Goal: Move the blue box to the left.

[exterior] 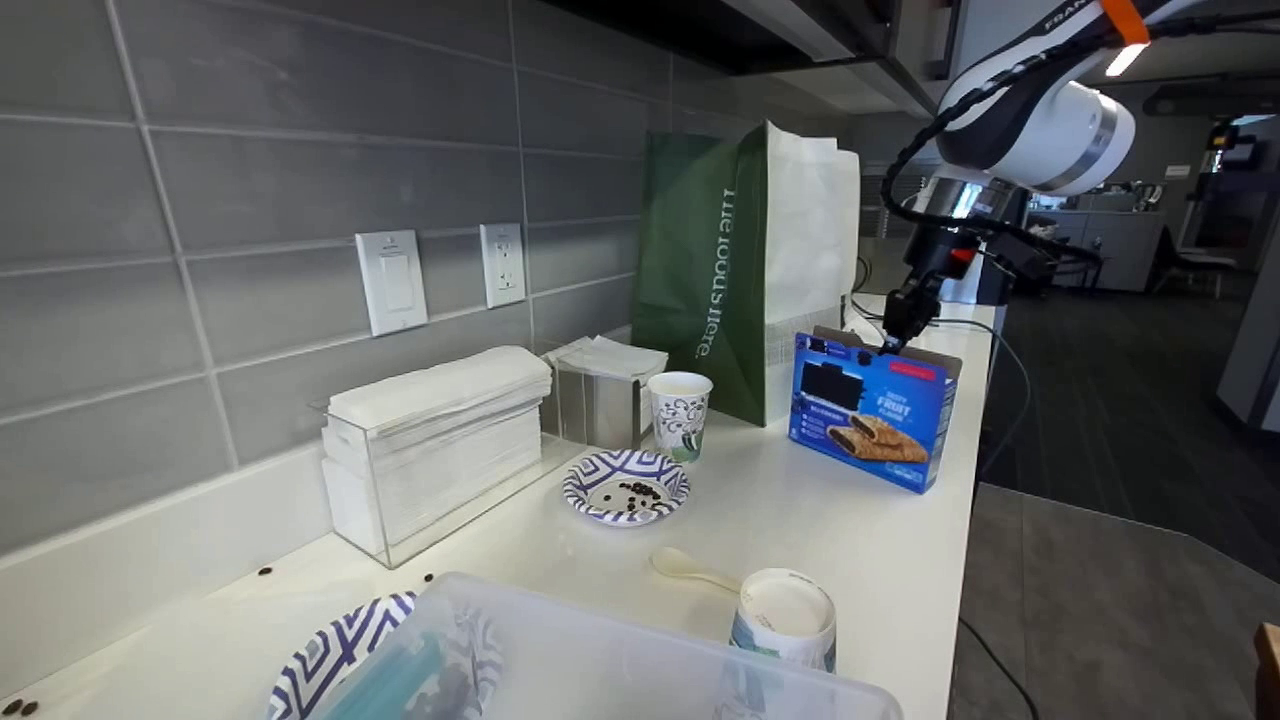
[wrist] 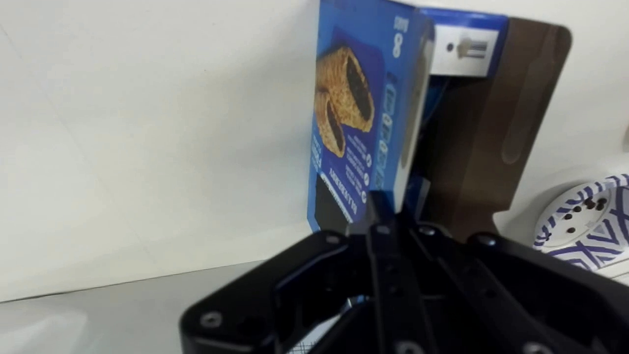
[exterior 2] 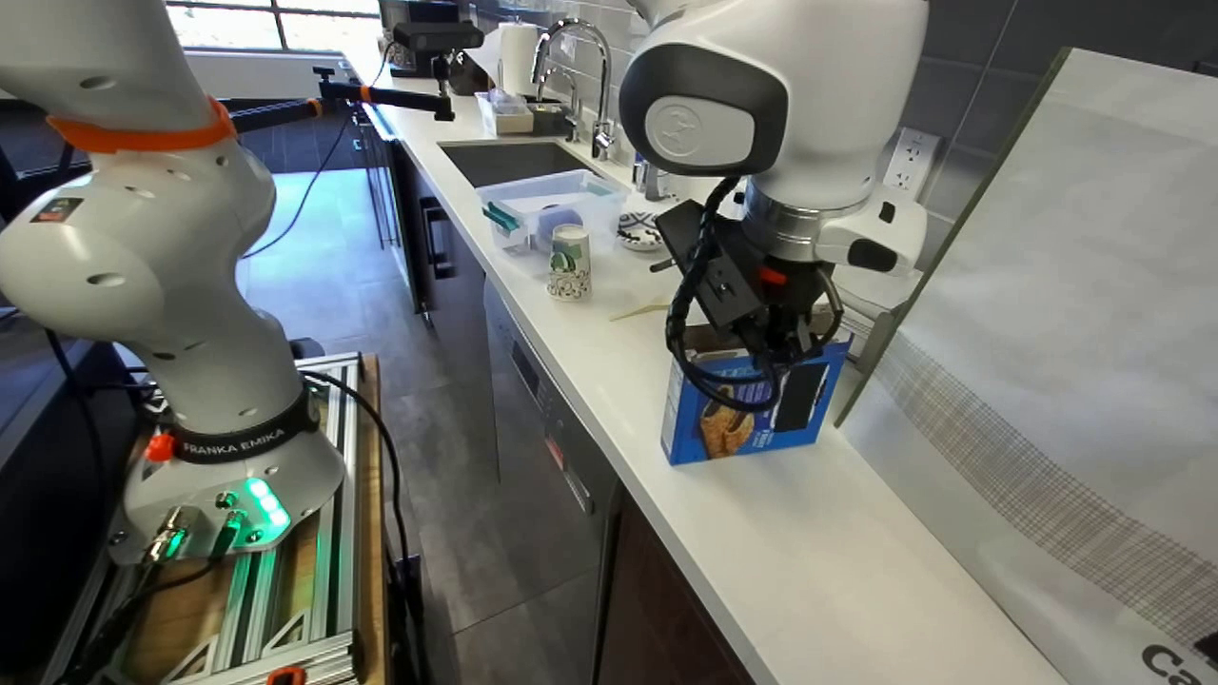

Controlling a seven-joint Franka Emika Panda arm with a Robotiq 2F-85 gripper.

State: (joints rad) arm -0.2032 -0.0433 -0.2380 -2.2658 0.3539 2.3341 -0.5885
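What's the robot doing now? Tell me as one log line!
task: move blue box left | hand: closed on its top edge | box: upright, top open | near: green bag

Box (exterior: 868, 412) nr bag (exterior: 748, 270), both on ctr (exterior: 755, 505).

A kitchen, shown by the sink (exterior 2: 504, 164), chrome faucet (exterior 2: 605, 95) and white counter (exterior 2: 818, 547)

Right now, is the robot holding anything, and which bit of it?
Yes, the blue box. The pincer looks closed on the top edge of its printed front, beside the open top.
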